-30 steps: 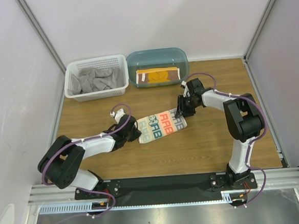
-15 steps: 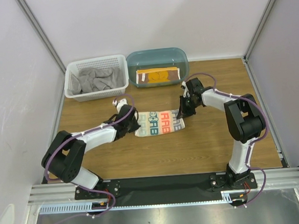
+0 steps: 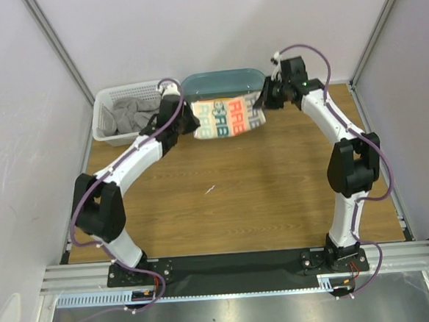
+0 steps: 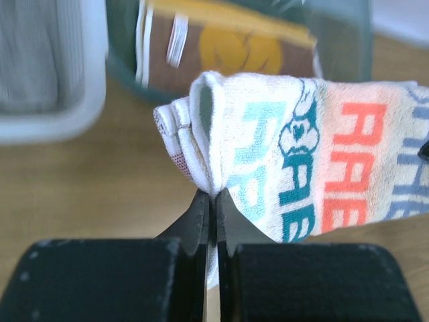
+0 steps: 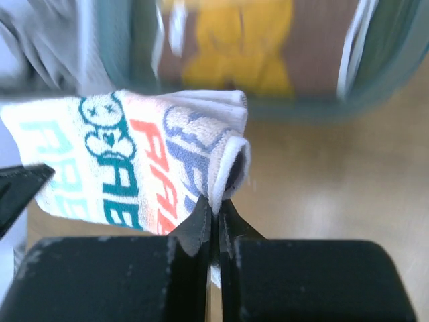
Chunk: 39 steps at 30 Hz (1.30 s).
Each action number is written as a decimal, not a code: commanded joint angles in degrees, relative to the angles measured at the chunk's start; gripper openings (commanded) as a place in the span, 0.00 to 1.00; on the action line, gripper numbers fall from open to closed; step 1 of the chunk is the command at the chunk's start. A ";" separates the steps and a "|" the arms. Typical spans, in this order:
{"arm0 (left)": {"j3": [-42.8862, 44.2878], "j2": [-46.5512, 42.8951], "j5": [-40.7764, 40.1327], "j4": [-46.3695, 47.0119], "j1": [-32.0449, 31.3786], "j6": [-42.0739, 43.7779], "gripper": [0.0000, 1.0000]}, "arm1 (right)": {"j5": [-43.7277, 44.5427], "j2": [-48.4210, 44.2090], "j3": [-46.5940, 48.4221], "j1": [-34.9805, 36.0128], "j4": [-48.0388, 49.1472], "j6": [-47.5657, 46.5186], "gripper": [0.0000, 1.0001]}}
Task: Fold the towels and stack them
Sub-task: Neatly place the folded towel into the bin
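Observation:
The folded white towel (image 3: 225, 116) with teal, red and blue letters hangs in the air in front of the teal tub (image 3: 260, 78), stretched between both grippers. My left gripper (image 3: 188, 124) is shut on its left end (image 4: 201, 134). My right gripper (image 3: 258, 103) is shut on its right end (image 5: 224, 157). Inside the tub lies the folded brown towel (image 4: 221, 57) with orange print, also seen as a brown towel (image 5: 268, 47) beyond the right wrist. The grey towel (image 3: 131, 112) lies crumpled in the white basket (image 3: 106, 135).
The white lattice basket and the teal tub stand side by side along the back of the wooden table (image 3: 232, 196). Metal frame posts and white walls close in the back corners.
The right gripper shut on the white towel's right end. Both arms then lifted the towel off the table and carried it back, up in front of the teal tub.

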 commanded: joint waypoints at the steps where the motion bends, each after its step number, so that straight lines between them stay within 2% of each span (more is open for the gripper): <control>1: 9.89 4.92 3.88 0.18 2.72 4.29 0.00 | -1.28 5.83 11.08 -2.17 -2.38 -0.82 0.00; 5: 20.26 13.01 5.37 2.20 4.49 5.70 0.00 | -3.21 15.23 30.48 -4.46 -3.34 -0.83 0.00; 9: 30.45 20.93 6.68 4.13 6.42 5.00 0.00 | -5.85 22.71 38.25 -6.57 0.95 1.19 0.00; 15: 39.87 31.04 7.48 4.49 8.88 4.29 0.00 | -8.14 27.56 38.01 -8.24 7.38 2.69 0.00; 20: 39.88 34.21 8.88 5.63 9.50 3.85 0.00 | -9.90 30.18 35.11 -8.07 9.84 -0.12 0.00; 27: 42.15 38.78 9.42 4.23 10.64 2.71 0.00 | -8.24 34.41 38.45 -7.45 9.66 0.58 0.00; 39: 42.61 41.61 10.56 2.74 10.82 1.22 0.00 | -5.95 36.35 37.39 -7.01 5.01 -0.65 0.00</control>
